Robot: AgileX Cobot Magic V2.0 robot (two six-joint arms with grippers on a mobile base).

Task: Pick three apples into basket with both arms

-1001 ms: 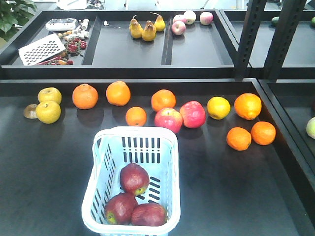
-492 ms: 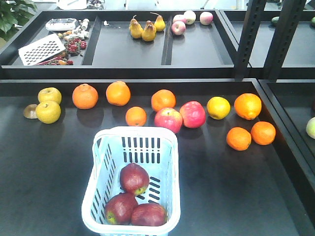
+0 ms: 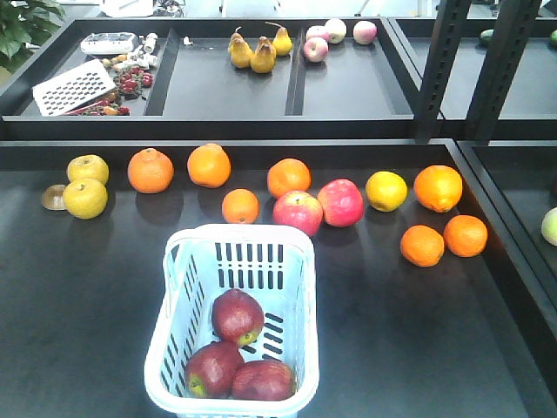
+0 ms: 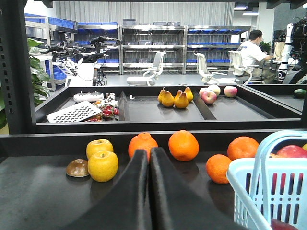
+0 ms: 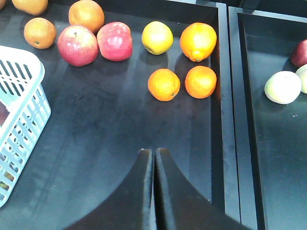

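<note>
Apples (image 3: pixel 237 347), three dark red ones, lie together inside the basket (image 3: pixel 298 287), while left gripper (image 4: pixel 149 155) and right gripper (image 5: pixel 154 154) each sit closed on nothing.

The front camera looks steeply down on the desk (image 3: pixel 418 331) from its near edge. The left wrist camera sits low, facing level toward the far shelves. The right wrist camera looks down near the desk's right edge. All three catch the basket (image 3: pixel 233 322).
</note>
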